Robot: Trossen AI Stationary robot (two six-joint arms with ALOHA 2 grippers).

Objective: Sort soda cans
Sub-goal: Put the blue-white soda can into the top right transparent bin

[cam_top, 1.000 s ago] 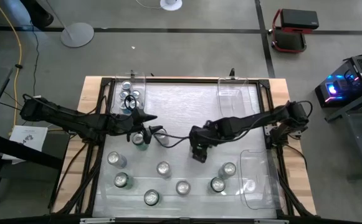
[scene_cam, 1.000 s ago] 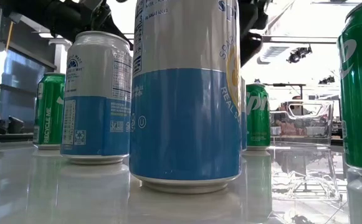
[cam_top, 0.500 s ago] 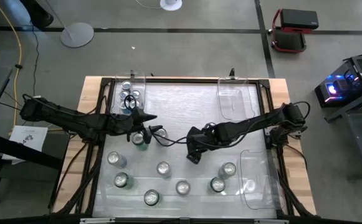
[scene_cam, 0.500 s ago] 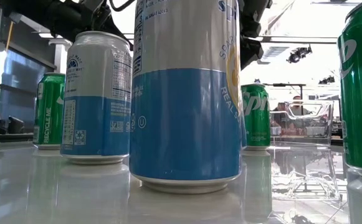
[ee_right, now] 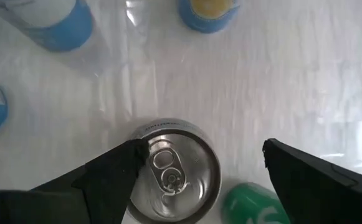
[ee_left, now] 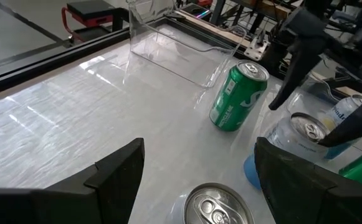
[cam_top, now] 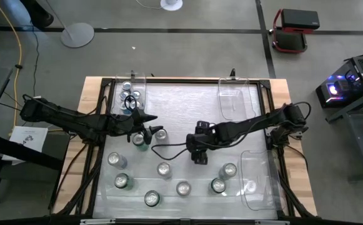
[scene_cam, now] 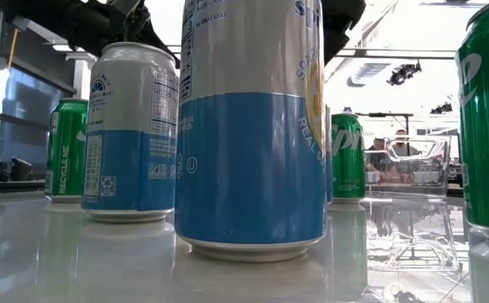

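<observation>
Several soda cans stand upright on the white table top, green, blue-and-white and silver; one blue-and-white can [scene_cam: 252,126] fills the low view. My left gripper [ee_left: 196,146] is open at the table's left middle, with a silver-topped can [ee_left: 218,208] low between its fingers and apart from them. A green can [ee_left: 237,96] stands beyond it. My right gripper [ee_right: 199,149] is open at the table's middle, pointing steeply down. Its fingers stand on either side of a silver can [ee_right: 171,171] below it, touching nothing. In the high view that gripper [cam_top: 198,156] hides this can.
A clear bin [cam_top: 130,94] at the far left holds several cans. Another clear bin [cam_top: 231,100] stands at the far right and a third [cam_top: 256,181] at the near right. Loose cans [cam_top: 164,169] crowd the near half. A black frame [cam_top: 187,80] rims the table.
My right gripper has rolled about the line it points along while staying over the table's middle, still open. The cans have kept their places.
</observation>
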